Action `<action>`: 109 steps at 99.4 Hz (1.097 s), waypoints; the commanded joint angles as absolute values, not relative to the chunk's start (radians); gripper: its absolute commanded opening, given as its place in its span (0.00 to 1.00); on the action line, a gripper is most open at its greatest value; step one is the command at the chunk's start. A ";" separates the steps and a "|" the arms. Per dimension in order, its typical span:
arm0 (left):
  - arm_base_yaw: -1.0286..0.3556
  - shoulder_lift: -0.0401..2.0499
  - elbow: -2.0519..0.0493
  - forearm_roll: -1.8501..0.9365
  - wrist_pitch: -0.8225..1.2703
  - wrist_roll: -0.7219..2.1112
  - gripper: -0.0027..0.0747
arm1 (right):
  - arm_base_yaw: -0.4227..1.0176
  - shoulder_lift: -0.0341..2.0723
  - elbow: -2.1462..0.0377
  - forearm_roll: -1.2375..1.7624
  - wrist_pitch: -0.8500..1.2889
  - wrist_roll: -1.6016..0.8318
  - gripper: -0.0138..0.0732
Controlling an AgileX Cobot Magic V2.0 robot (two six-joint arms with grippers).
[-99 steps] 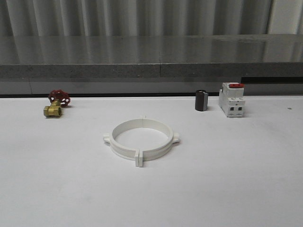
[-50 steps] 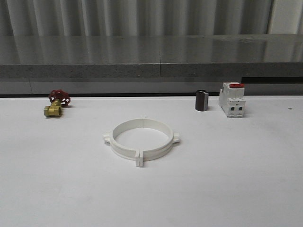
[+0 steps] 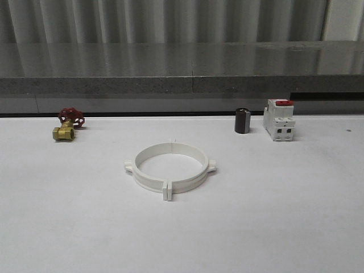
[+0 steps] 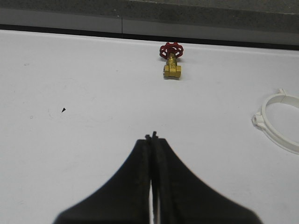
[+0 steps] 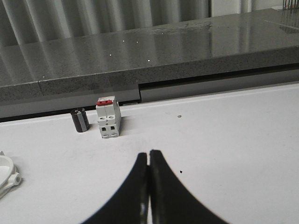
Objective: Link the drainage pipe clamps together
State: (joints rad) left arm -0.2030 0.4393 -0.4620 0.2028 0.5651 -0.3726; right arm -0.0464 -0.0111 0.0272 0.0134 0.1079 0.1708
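The two white drainage pipe clamps point(image 3: 170, 168) lie flat in the middle of the white table, their ends meeting so they form one ring with small tabs at the seams and sides. Part of that ring point(image 4: 280, 122) appears in the left wrist view, and a sliver of it point(image 5: 6, 176) in the right wrist view. My left gripper point(image 4: 151, 137) is shut with nothing in it, well away from the ring. My right gripper point(image 5: 149, 152) is also shut and empty, apart from the ring.
A brass valve with a red handwheel point(image 3: 67, 125) lies at the back left. A small dark cylinder point(image 3: 242, 121) and a white red-topped breaker point(image 3: 278, 120) stand at the back right. A grey stone ledge point(image 3: 182, 79) runs behind the table.
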 commanded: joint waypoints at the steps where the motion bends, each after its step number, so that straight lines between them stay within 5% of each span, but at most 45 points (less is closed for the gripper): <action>1: -0.201 0.445 -0.490 0.211 0.499 -0.372 0.01 | -0.052 -0.031 0.012 0.000 0.040 0.171 0.02; 61: -0.201 0.445 -0.490 0.211 0.496 -0.372 0.01 | -0.052 -0.031 0.012 0.000 0.040 0.171 0.02; 109: -0.198 0.290 -0.139 0.086 -0.095 -0.186 0.01 | -0.052 -0.031 0.012 0.000 0.040 0.171 0.02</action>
